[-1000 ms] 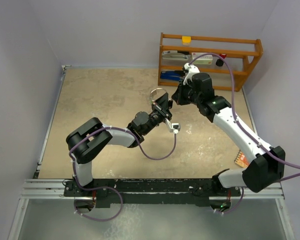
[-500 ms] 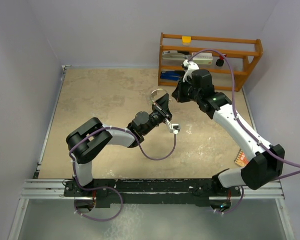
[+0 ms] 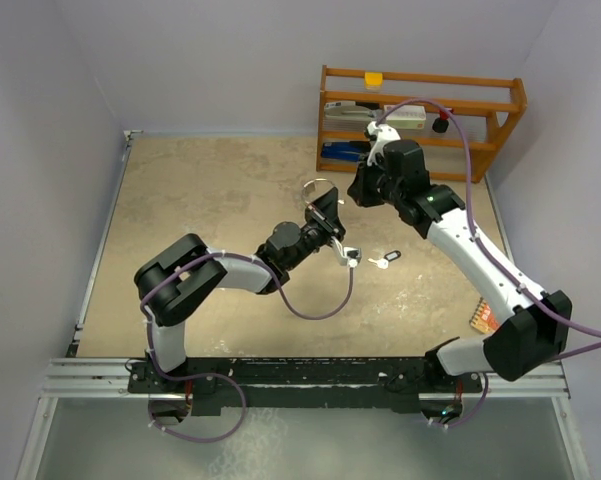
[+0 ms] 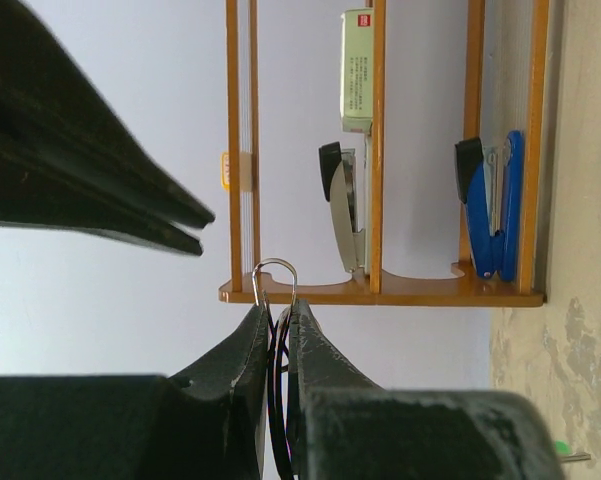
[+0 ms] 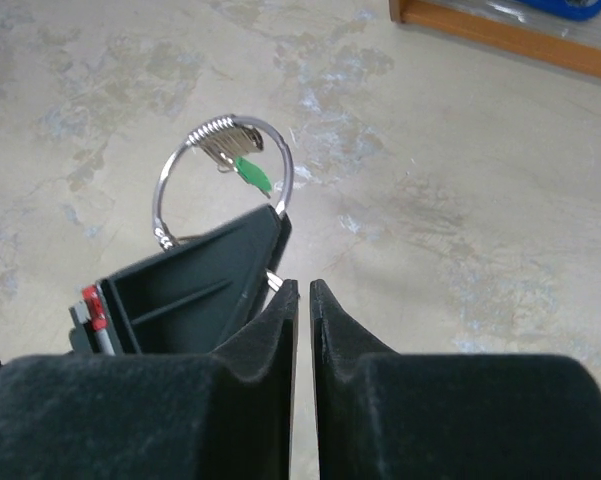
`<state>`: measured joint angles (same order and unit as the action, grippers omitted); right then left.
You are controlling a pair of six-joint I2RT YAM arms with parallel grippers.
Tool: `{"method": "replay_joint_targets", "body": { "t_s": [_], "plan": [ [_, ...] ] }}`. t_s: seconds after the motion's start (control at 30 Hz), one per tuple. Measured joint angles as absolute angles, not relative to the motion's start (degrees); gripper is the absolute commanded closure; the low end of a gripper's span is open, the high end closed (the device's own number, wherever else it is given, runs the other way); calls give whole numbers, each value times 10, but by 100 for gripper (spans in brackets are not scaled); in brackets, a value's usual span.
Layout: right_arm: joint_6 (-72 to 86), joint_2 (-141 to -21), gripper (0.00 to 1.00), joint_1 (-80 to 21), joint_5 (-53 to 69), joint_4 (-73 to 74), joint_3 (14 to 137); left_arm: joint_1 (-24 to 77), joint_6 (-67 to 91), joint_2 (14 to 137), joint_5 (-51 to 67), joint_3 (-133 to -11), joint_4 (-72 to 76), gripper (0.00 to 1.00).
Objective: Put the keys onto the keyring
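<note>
Nearest the arm bases, black-headed small metal key (image 3: 384,259) loose on the beige tabletop (image 3: 210,200). Beyond it, left gripper (image 3: 325,203) clamped on the thin silver wire keyring (image 5: 220,180), green-headed key (image 5: 250,175) hanging there. Farther, right gripper (image 5: 303,290) nearly closed, empty, before the orange wooden rack (image 3: 420,115).

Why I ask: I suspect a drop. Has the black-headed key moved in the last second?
Yes. The black-headed key now lies on the table in front of the wooden rack; that spot was bare before.
</note>
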<state>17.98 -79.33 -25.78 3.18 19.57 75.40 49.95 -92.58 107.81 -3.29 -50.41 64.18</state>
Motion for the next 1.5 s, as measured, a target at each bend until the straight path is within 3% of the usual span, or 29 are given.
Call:
{"method": "replay_joint_targets", "body": {
  "t_s": [0.07,0.2,0.4,0.87,1.5],
  "plan": [
    [180,-789,69,-257,20,201,745,498,-926,1078,-34,-504,641,100],
    [188,-775,57,-243,1,211,706,493,-924,1078,-40,-504,642,100],
    [217,-775,52,-200,-37,234,634,491,-919,1078,-52,-499,647,100],
    [247,-840,49,-195,-50,277,585,491,-910,1078,-56,-489,655,100],
    [256,-920,53,-194,-50,262,575,491,-899,1078,-56,-488,667,100]
  ]
}}
